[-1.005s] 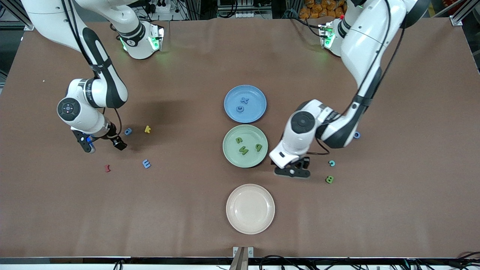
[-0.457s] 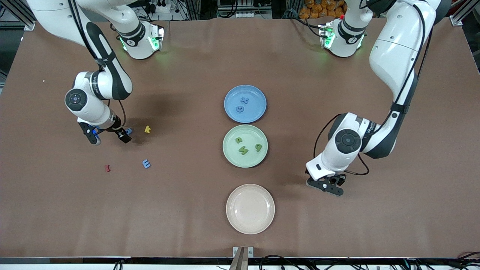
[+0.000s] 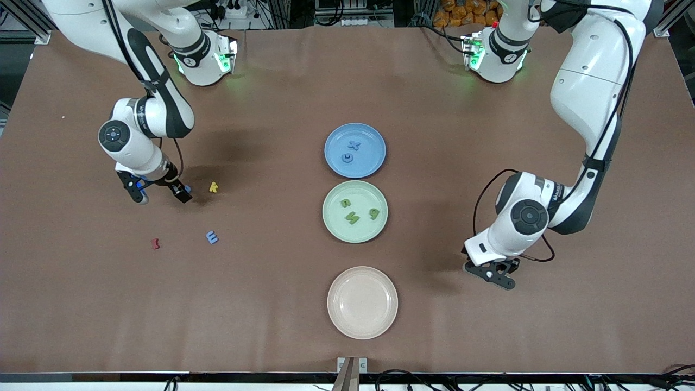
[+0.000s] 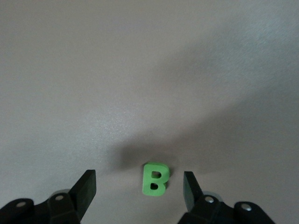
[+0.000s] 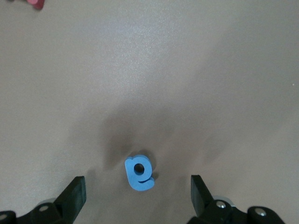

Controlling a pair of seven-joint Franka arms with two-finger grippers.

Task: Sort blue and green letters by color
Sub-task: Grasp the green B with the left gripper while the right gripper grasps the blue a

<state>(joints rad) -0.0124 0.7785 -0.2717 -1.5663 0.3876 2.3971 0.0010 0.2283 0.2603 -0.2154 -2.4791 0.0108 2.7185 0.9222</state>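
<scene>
My right gripper is open over a periwinkle blue letter. In the right wrist view that letter lies on the table between the spread fingers, untouched. My left gripper is open over a green B, which lies between its fingers; in the front view the arm hides the B. A blue E lies loose on the table. The blue plate holds two blue letters. The green plate holds three green letters.
A yellow k lies beside the blue letter under my right gripper. A dark red letter lies nearer the camera, and shows in the right wrist view. An empty beige plate sits nearest the camera.
My left arm swung away from the green plate toward its own end of the table and now hangs over the green B. My right gripper moved over the blue letter by the yellow k.
</scene>
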